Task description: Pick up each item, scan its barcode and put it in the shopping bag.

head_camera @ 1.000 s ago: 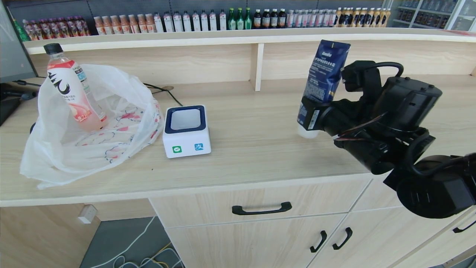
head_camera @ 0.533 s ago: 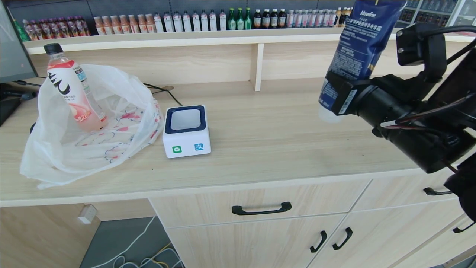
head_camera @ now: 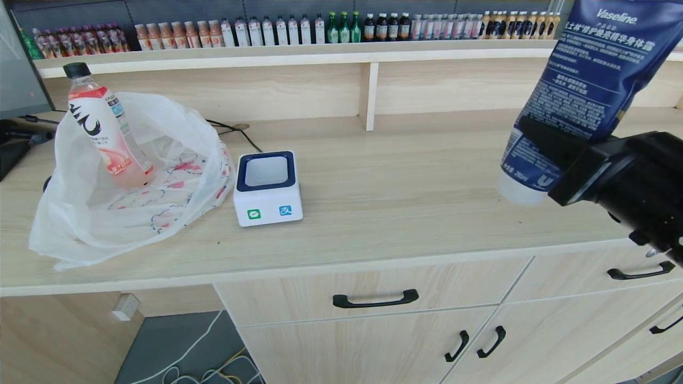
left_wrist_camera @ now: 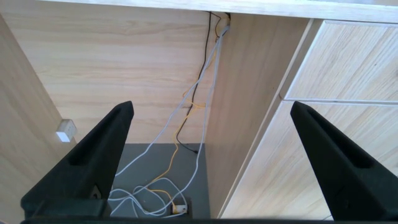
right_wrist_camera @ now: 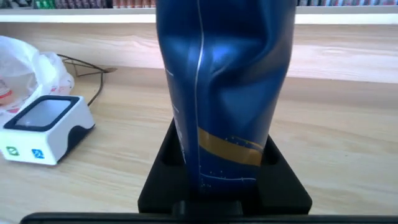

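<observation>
My right gripper [head_camera: 555,154] is shut on a dark blue lotion tube [head_camera: 587,80], held upright with its white cap down, high above the right end of the wooden counter [head_camera: 400,202]. In the right wrist view the blue tube [right_wrist_camera: 227,87] is pinched between the black fingers [right_wrist_camera: 163,168]. The white barcode scanner [head_camera: 267,186] sits mid-counter, also seen as the scanner [right_wrist_camera: 43,127]. The white shopping bag [head_camera: 122,186] lies open at the left with a pink drink bottle [head_camera: 104,128] standing in it. My left gripper [left_wrist_camera: 211,162] is open, down in front of the cabinet side.
A raised shelf [head_camera: 320,53] with a row of bottles runs along the back. A vertical divider [head_camera: 367,96] stands behind the scanner. Cables [head_camera: 235,130] trail between the bag and the back wall. Drawers with black handles [head_camera: 375,300] are below the counter edge.
My right arm lifted the blue tube off the counter and carried it up and to the right, closer to the head camera. Bag, bottle and scanner stayed put.
</observation>
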Tool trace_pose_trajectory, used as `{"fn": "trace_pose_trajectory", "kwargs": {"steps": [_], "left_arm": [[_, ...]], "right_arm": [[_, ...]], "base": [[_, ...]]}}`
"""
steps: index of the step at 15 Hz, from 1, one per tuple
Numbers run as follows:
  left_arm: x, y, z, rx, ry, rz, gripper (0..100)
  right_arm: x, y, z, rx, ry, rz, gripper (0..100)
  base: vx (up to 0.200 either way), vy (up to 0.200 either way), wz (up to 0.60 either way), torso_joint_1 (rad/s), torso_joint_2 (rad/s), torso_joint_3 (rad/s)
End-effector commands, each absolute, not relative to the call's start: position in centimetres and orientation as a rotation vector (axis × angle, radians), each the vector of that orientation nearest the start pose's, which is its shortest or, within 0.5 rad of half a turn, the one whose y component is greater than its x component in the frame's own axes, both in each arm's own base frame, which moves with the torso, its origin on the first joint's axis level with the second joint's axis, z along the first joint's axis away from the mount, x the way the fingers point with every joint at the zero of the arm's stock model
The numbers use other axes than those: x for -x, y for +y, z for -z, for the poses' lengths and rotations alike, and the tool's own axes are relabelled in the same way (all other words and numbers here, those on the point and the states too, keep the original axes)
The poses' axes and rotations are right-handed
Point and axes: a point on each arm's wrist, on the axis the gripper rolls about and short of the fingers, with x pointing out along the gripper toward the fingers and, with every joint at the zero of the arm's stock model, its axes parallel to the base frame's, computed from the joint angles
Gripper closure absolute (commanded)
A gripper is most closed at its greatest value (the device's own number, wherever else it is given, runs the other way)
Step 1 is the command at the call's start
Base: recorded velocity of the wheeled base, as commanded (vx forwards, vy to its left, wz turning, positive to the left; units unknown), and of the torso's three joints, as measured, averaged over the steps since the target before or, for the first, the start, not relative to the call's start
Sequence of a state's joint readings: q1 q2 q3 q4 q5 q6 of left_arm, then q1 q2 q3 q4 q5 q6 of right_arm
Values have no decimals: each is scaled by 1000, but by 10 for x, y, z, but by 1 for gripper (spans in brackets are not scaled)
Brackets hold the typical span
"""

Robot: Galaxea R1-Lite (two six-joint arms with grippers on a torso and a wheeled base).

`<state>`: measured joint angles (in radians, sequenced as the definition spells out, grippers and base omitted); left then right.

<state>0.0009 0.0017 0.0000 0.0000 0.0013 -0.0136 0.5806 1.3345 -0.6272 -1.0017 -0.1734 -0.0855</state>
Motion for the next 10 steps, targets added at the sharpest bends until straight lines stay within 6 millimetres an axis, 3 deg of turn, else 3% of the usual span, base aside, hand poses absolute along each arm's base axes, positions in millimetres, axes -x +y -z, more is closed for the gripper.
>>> {"fn": "trace_pose_trajectory", "kwargs": {"steps": [1, 10], "left_arm": [[23, 0, -76, 14, 2, -3, 0], [23, 0, -76, 14, 2, -3, 0]], "right_arm": [[-166, 106, -261, -63, -287, -465, 100], [-187, 124, -251, -273, -135, -939, 100]], "base": [[0, 0, 0, 0, 0, 0], [0, 0, 0, 0, 0, 0]]}}
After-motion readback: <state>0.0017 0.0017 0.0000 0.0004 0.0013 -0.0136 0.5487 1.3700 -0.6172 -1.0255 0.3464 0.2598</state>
